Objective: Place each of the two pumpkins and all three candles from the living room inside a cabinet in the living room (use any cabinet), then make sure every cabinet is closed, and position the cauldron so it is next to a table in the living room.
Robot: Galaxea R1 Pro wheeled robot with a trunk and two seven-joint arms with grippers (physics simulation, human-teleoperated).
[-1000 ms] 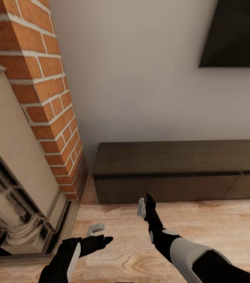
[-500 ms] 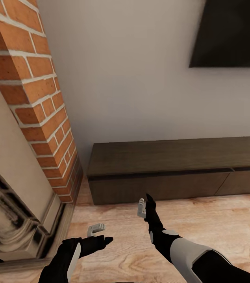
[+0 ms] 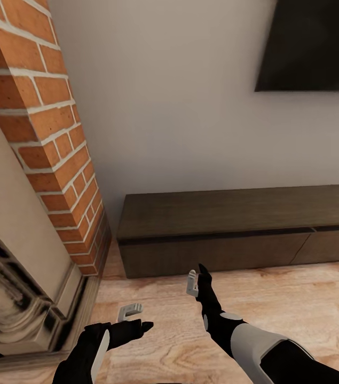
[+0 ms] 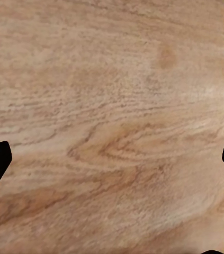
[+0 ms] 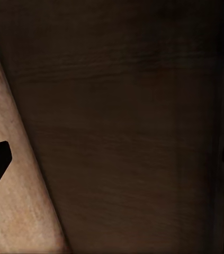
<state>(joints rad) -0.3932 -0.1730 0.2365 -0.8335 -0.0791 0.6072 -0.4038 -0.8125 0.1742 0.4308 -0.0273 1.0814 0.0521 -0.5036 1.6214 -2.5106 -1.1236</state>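
The cabinet (image 3: pixel 233 229), a long, low dark-brown wooden unit, runs along the pale wall from the centre of the head view out toward three o'clock. Its flat drawer fronts sit flush and look closed. No pumpkin, candle or cauldron can be seen here.

Just in front of the cabinet's left-hand drawer, at about six o'clock from it, the right gripper (image 3: pixel 197 277) hangs close above the floor, one pale finger and one black finger standing apart with nothing between them. In the right wrist view the dark drawer front (image 5: pixel 122 127) looms near, and the two black fingertips sit at opposite edges, confirming a spread, empty hand.

The left gripper (image 3: pixel 135 316) is lower in the head view, toward seven o'clock of the right one, also spread and empty. Its wrist view looks straight at the light wood-plank floor (image 4: pixel 112 106).

At nine o'clock of the cabinet stands a red-brick column (image 3: pixel 46 128) with a grey stone fireplace surround (image 3: pixel 25 277) at its foot. A dark wall-mounted screen (image 3: pixel 310 45) hangs at one o'clock.

Risks from here, as judgement: the drawer fronts show no handle, so the fingers may slip off the narrow top edge when pulling. The left arm sits close to the fireplace base and could strike it if the robot turns. Both hands are empty, so opening a drawer now gains little until the objects are fetched.
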